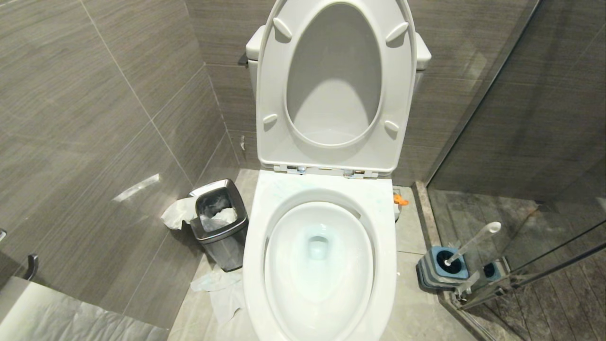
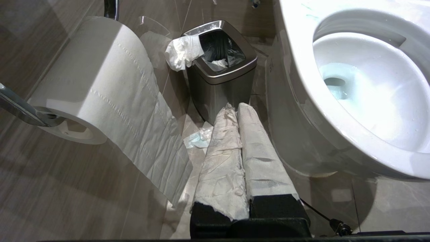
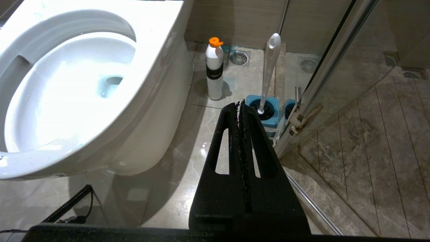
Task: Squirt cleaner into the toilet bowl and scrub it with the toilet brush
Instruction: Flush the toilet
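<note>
Neither arm shows in the head view. The toilet bowl (image 1: 319, 265) fills the middle of that view, its near rim cut off by the lower edge, with seat and lid (image 1: 336, 90) raised against the tank, whose corners alone peep out behind them. Pale blue water sits in the basin.

The toilet brush (image 1: 473, 241) stands on the floor to the robot's right of the bowl, its white handle leaning out of a blue and grey holder (image 1: 442, 267); the bristle head is sunk in the holder and hidden. A white cleaner bottle (image 3: 215, 72) with an orange cap stands on the floor between bowl and brush; in the head view only its orange cap shows past the rim.

The left gripper (image 2: 239, 107), its jaws wrapped in white paper and pressed together holding nothing, hangs low beside the bowl's outer wall, pointing at a steel bin (image 2: 220, 72) with a black liner and crumpled tissue over its edge. A toilet roll (image 2: 90, 80) on a chrome holder hangs close by, its loose sheet trailing down. The right gripper (image 3: 241, 106), black jaws closed and empty, hangs on the other side of the bowl, pointing toward the brush holder without touching it.

The floor (image 1: 416, 312) is grey marbled tile with scraps of tissue by the bin; the walls are grey tile, and a glass shower door (image 3: 336, 60) stands right beside the brush.
</note>
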{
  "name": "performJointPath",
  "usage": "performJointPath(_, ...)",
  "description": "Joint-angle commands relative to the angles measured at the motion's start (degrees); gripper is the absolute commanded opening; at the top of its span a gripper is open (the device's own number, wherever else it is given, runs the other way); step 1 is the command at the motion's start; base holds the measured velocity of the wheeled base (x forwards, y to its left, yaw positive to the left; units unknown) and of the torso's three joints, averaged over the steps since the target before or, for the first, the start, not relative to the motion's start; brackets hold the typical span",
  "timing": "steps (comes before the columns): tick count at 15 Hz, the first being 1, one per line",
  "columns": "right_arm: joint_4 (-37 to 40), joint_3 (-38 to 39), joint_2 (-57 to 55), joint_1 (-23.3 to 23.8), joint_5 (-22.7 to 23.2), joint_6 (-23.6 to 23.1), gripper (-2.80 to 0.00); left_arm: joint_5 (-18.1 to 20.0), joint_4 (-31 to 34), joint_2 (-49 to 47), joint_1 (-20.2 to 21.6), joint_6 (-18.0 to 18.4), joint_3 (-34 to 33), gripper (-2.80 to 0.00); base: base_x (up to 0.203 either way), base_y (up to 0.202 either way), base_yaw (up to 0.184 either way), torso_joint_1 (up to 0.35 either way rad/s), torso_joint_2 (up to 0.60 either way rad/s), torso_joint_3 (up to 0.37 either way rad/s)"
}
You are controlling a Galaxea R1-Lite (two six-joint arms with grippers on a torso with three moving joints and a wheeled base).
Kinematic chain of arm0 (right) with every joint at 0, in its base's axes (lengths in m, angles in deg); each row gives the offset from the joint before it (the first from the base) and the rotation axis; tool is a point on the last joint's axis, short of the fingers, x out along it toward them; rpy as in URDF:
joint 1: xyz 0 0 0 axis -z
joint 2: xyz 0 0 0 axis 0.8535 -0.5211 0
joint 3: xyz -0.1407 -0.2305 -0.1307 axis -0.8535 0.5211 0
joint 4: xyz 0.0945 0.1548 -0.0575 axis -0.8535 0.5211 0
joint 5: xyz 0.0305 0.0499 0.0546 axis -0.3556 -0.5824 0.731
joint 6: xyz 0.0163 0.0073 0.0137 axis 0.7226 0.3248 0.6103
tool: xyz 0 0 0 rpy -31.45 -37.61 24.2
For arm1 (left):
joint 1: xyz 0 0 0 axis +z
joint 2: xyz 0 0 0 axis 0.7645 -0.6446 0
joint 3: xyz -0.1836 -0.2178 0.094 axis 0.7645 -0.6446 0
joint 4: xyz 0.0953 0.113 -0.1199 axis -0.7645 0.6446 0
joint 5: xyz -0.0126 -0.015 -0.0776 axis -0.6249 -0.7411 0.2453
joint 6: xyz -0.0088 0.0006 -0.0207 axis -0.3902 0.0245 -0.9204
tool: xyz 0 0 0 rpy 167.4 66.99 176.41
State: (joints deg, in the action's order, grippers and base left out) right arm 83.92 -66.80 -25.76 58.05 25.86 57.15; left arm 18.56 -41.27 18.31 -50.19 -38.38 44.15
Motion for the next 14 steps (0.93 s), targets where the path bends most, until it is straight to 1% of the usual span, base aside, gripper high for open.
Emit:
performJointPath(1,-0.01,0.0,-0.07,0.01,0.02,0.05,-2.8,0.0,0.02,-0.05,-0.02,0.01,-0.18,-2.8,0.0,0.0,0.0,0.0,0.0,0.0)
performJointPath(10,-0.01,0.0,-0.07,-0.05,0.02,0.05,-2.8,0.0,0.02,-0.05,-0.02,0.01,-0.18,-2.8,0.0,0.0,0.0,0.0,0.0,0.0)
performJointPath(14,0.07,0.0,-0.07,-0.07,0.02,0.05,-2.8,0.01,0.29,-0.14,-0.02,0.74,0.0,-2.8,0.0,0.0,0.0,0.0,0.0,0.0)
